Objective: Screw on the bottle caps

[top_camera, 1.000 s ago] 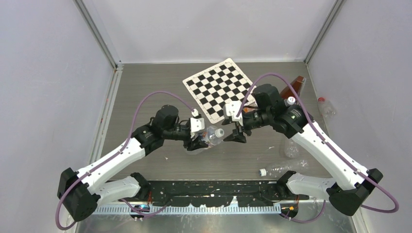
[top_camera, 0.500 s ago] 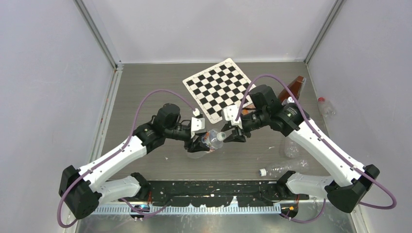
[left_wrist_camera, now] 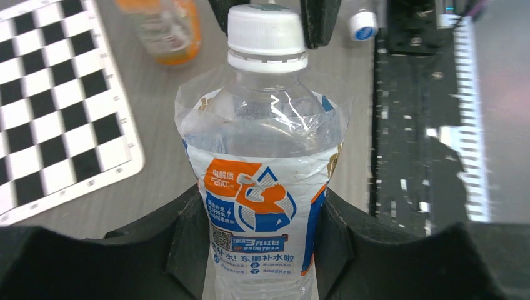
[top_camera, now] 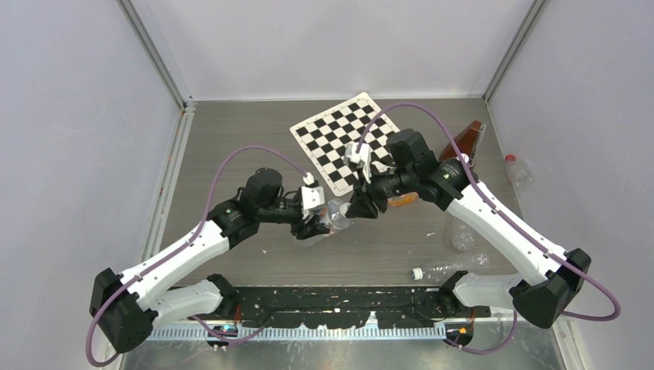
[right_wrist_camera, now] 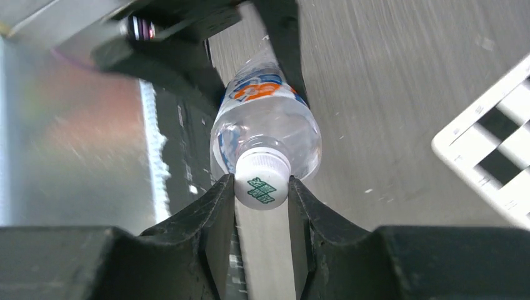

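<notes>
- The white cap (right_wrist_camera: 262, 184) sits on the neck of a clear bottle (left_wrist_camera: 265, 187), which is held off the tabletop (top_camera: 231, 154) between the two arms, just in front of the checkerboard (top_camera: 347, 142).
- The right gripper (top_camera: 361, 205) is closed on the cap, with a finger against each side. Only the tips reach the cap's ribbed edge, so I judge that a turn could make them skid around it rather than carry it.
- I cannot tell whether the cap is square on the thread. If it is cocked, turning could jam it crooked or pop it off the neck.
- The left gripper (top_camera: 318, 223) clamps the bottle around its labelled body. The wall there is thin and the shoulder looks creased, so a firm twist at the cap could spin the bottle in that grip, and nothing would tighten.
- Squeezing harder to stop that spin could buckle the soft body and tilt the neck away from the right gripper's axis.
- The two grippers meet almost nose to nose. A wrist roll off the neck's line could bend or drag the bottle sideways.
- If the cap drops, it could roll among the things below. An orange bottle (left_wrist_camera: 164, 28) lies near the checkerboard, and a cap (top_camera: 416, 273) on a lying clear bottle rests near the front edge, so a dropped cap could be mixed up with it.
</notes>
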You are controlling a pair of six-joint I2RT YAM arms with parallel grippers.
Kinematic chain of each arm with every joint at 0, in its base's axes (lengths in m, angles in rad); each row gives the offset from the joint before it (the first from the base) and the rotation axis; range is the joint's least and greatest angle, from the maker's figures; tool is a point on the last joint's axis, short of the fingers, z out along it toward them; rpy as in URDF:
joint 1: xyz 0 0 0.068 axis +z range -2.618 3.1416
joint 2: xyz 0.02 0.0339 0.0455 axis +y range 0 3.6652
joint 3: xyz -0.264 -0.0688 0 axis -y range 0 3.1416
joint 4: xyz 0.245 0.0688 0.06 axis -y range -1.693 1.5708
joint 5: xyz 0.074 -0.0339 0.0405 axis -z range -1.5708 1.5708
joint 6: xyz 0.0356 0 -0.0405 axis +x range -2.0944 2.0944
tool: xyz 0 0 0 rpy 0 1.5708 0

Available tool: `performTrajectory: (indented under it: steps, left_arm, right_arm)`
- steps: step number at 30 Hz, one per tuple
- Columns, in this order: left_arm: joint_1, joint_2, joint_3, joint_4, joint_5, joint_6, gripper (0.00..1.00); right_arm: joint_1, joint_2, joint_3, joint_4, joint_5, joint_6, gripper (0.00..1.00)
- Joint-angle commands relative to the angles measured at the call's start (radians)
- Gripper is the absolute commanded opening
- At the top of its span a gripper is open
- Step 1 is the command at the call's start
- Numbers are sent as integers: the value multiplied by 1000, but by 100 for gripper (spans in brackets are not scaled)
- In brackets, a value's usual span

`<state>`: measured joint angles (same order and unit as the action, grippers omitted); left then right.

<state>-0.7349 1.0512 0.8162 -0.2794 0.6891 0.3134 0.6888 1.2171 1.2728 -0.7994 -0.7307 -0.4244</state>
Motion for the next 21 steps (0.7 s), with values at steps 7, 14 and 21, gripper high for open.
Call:
performTrajectory:
  steps: [7,14,21]
  left_arm:
    - [-319,-102,-177,477,-809,234,0]
    - [-399,-75,-226,582,-995,295,0]
    - [-236,-141,-176,290,-669,68,0]
  right_arm:
    - [11,-5,-126,284,519,1254,1]
    - [-8,-51,-152,398,525,1275,8]
    - [-9,-153,-70,261,242,330,62]
